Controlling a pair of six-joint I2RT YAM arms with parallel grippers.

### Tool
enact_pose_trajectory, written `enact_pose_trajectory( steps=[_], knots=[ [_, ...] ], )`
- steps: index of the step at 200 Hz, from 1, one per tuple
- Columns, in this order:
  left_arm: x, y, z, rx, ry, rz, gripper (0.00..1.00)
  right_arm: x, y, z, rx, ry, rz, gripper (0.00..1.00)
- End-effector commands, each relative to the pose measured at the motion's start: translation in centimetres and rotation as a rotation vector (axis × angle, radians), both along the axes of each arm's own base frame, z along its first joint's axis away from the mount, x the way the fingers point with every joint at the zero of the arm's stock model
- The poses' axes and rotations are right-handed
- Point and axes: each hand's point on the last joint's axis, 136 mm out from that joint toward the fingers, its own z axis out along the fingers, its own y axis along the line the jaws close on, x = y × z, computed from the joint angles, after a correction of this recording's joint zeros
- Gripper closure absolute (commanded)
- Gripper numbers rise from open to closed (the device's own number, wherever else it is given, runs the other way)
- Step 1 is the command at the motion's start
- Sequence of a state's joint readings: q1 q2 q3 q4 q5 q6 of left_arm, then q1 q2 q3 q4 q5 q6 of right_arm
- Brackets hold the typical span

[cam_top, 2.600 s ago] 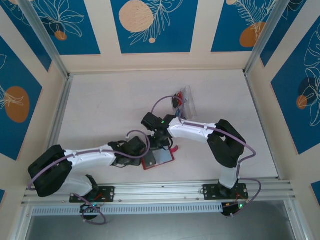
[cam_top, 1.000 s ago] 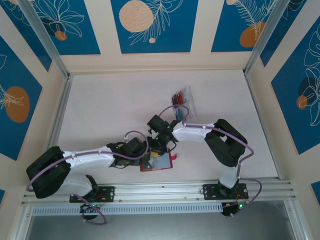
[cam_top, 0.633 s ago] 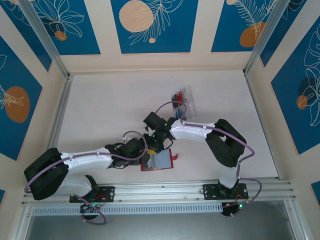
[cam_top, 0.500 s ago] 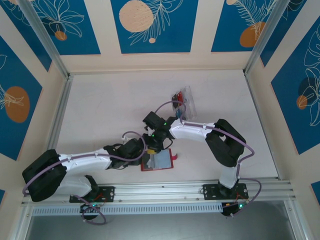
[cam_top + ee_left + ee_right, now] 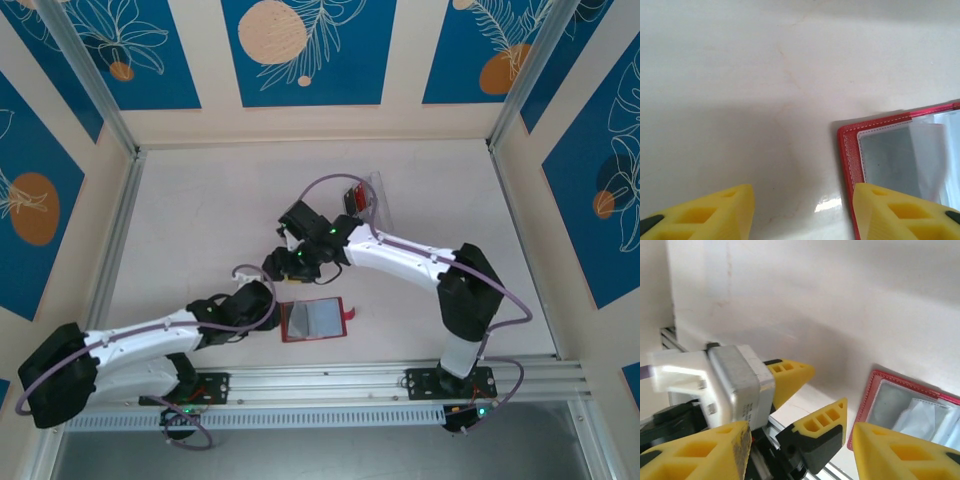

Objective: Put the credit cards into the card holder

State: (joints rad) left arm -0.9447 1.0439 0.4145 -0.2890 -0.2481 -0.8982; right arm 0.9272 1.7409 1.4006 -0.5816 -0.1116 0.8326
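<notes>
Open card holder, a red stitched leather-like rectangle with glossy greyish clear sleeves, lies flat on the smooth pale table near the front edge. Left gripper, with ribbed yellow wedge-shaped fingers spread wide and empty, sits at its left edge. Right gripper, likewise wide and empty, hangs just beyond it. Credit cards stand in a clear plastic tray farther back.
</notes>
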Motion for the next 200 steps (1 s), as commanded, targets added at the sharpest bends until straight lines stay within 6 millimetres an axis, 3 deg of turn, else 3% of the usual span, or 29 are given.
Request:
enact_pose_trajectory(
  steps=[1, 20, 49, 64, 95, 153, 179, 200],
  knots=[
    [-0.9, 2.0, -0.2, 0.058, 0.003, 0.001, 0.44, 0.5, -2.3, 0.7, -0.043, -0.058, -0.031, 0.44],
    [-1.1, 1.2, 1.1, 0.014, -0.026, -0.071, 0.43, 0.2, -4.7, -1.0, -0.108, -0.035, -0.066, 0.52],
    [-1.2, -1.0, 3.4, -0.002, -0.064, -0.239, 0.42, -1.3, -7.0, -5.1, -0.191, 0.043, -0.081, 0.89],
    [-1.3, -2.1, 3.4, 0.025, -0.036, -0.307, 0.41, -2.2, -7.7, -7.1, -0.224, 0.087, -0.091, 0.99],
    [-1.3, -3.7, 2.1, 0.041, 0.024, -0.354, 0.40, -3.3, -9.6, -9.6, -0.323, 0.101, -0.124, 1.00],
    [-1.1, -4.2, 0.0, 0.093, 0.068, -0.376, 0.35, -5.2, -11.9, -13.7, -0.493, 0.162, -0.161, 1.00],
    [-1.2, -4.5, -0.6, 0.093, 0.082, -0.384, 0.35, -5.1, -12.1, -15.0, -0.508, 0.172, -0.168, 1.00],
    [-0.9, -3.8, -1.4, 0.144, 0.097, -0.362, 0.42, -4.5, -12.2, -16.0, -0.538, 0.170, -0.173, 1.00]
  ],
)
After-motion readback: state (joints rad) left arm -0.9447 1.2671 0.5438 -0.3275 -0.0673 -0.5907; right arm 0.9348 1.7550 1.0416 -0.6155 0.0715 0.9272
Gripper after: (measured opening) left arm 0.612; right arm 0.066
